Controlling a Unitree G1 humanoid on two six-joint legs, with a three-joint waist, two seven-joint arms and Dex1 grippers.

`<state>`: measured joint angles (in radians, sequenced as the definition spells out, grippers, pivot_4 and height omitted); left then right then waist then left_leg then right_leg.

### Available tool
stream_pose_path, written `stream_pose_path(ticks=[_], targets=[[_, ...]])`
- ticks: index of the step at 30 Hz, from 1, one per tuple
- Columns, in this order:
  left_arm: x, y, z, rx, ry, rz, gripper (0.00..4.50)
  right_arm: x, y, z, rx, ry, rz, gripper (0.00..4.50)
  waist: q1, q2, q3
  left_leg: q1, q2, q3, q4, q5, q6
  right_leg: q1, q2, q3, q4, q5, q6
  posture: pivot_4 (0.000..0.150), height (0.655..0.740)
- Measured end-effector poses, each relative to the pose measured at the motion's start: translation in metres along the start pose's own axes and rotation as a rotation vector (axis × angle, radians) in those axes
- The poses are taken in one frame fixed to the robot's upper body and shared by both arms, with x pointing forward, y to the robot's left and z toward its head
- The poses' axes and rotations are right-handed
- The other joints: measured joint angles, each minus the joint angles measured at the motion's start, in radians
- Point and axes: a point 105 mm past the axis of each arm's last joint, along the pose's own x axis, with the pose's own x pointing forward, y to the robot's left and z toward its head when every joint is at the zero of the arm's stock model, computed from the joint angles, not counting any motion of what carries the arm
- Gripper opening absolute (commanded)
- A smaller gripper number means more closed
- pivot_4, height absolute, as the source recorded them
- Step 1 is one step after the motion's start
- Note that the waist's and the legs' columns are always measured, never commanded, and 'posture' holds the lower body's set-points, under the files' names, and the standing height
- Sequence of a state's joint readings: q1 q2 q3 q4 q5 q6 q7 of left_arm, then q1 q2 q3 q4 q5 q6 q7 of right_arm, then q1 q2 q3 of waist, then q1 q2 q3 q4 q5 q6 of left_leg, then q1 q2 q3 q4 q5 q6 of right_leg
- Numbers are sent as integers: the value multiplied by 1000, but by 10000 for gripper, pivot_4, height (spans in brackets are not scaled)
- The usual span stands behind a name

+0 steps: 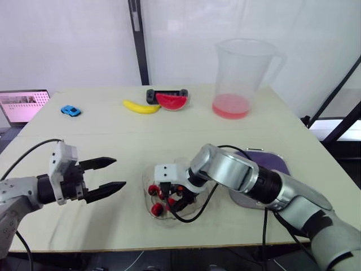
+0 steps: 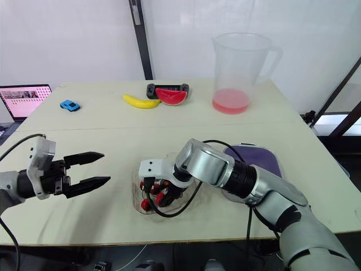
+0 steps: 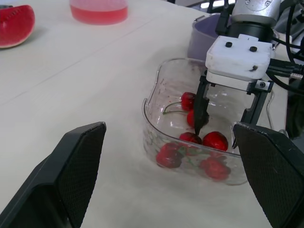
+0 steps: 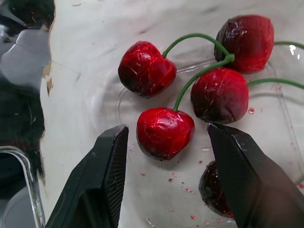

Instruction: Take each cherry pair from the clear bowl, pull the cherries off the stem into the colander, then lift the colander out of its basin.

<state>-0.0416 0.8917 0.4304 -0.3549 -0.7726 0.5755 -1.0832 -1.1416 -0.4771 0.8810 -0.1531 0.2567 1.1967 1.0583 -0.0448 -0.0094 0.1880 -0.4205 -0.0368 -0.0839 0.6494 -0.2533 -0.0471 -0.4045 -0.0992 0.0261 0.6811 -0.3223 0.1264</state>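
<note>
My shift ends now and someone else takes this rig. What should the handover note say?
Right pincer: open, down in the clear bowl, fingers either side of one cherry, not closed on it.
Left pincer: open, empty, above the table, left of the bowl.
More stemmed cherries lie in the bowl. The purple colander sits right of the bowl, partly behind the right arm; its contents are hidden.
Done: nothing I can confirm.
Left: grasp pairs, pull cherries off, lift the colander.

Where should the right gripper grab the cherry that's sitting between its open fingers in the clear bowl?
Grip the cherry across its round body, coming down from above: the right gripper straddles it, the clear bowl walls off the sides, and the thin stem offers little to pinch.
</note>
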Motion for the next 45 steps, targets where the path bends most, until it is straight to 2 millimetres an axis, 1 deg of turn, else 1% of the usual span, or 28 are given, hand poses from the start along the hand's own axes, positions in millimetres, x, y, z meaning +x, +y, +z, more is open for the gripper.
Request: stream_pose_path(ticks=[6,7,9,13,16,22,25,28,30,31,32,34,36,37,39,40,42,45], targets=[[0,0,-1,-2,3,0,45000,7,4,0,22,-1,17,27850,0,0,0,0,0,0,0,0,0,0,0,0,0,0,0,1500,7400],[0,0,-1,-2,4,-1,45000,8,4,-1,26,-1,18,22914,0,0,0,0,0,0,0,0,0,0,0,0,0,0,0,1500,7400],[0,0,-1,-4,5,-1,45000,9,4,-2,35,2,17,16170,1,0,0,0,0,0,0,0,0,0,0,0,0,0,0,1500,7400],[0,0,-1,-7,5,0,45000,6,4,-1,55,-10,21,16170,0,0,0,0,0,0,0,0,0,0,0,0,0,0,0,1500,7400],[0,0,-1,-7,4,1,45000,-3,2,4,72,-41,21,16170,0,0,0,0,0,0,0,0,0,0,0,0,0,0,0,1500,7400],[-1,5,-2,-19,-1,12,45000,-30,1,13,79,-112,9,16170,1,0,0,0,0,0,0,0,0,0,0,0,0,0,0,1500,7400],[0,7,0,-18,-9,10,45000,-48,2,14,66,-152,-8,16170,3,0,0,0,0,0,0,0,0,0,0,0,0,0,0,1500,7400],[3,9,9,-7,-38,3,45000,-67,-4,19,27,-217,-87,16170,2,0,0,0,0,0,0,0,0,0,0,0,0,0,0,1500,7400],[5,9,15,-20,-65,-18,45000,-79,-11,23,-46,-276,-173,16170,2,0,0,0,0,0,0,0,0,0,0,0,0,0,0,1500,7400],[8,8,19,-37,-88,-29,45000,-84,-15,25,-143,-327,-242,16170,3,0,0,0,0,0,0,0,0,0,0,0,0,0,0,1500,7400],[9,9,22,-53,-105,-34,45000,-85,-17,25,-211,-340,-290,16170,3,0,0,0,-1,1,0,0,0,0,0,0,0,0,0,1500,7400],[14,10,30,-100,-156,-42,45000,-86,-24,21,-371,-316,-424,16170,3,0,0,-1,-1,1,1,0,0,0,0,0,0,0,0,1500,7400],[21,12,44,-155,-226,-62,45000,-89,-33,24,-509,-292,-568,16170,1,-1,0,-1,-2,1,1,0,-1,0,0,0,1,0,0,1500,7400],[24,12,52,-171,-255,-75,45000,-91,-36,28,-553,-297,-616,16170,1,-1,0,-1,-1,1,1,1,-1,0,0,0,1,0,0,1500,7400],[28,12,61,-170,-274,-87,45000,-94,-38,32,-634,-291,-685,16170,-2,-1,0,-1,-1,1,0,2,-3,-1,1,0,1,0,0,1500,7400],[30,12,63,-162,-272,-92,45000,-96,-39,33,-675,-277,-721,16170,-2,-1,0,-1,-1,1,0,3,-6,-1,1,0,1,0,0,1500,7400],[37,10,62,-151,-248,-110,45000,-101,-40,36,-740,-260,-781,16170,-1,-1,0,-1,-1,1,0,4,-7,-1,1,0,1,0,0,1500,7400],[52,9,60,-114,-220,-130,45000,-105,-37,44,-788,-260,-833,16170,2,-1,0,-1,-1,1,0,5,-8,0,1,0,1,0,0,1500,7400]])
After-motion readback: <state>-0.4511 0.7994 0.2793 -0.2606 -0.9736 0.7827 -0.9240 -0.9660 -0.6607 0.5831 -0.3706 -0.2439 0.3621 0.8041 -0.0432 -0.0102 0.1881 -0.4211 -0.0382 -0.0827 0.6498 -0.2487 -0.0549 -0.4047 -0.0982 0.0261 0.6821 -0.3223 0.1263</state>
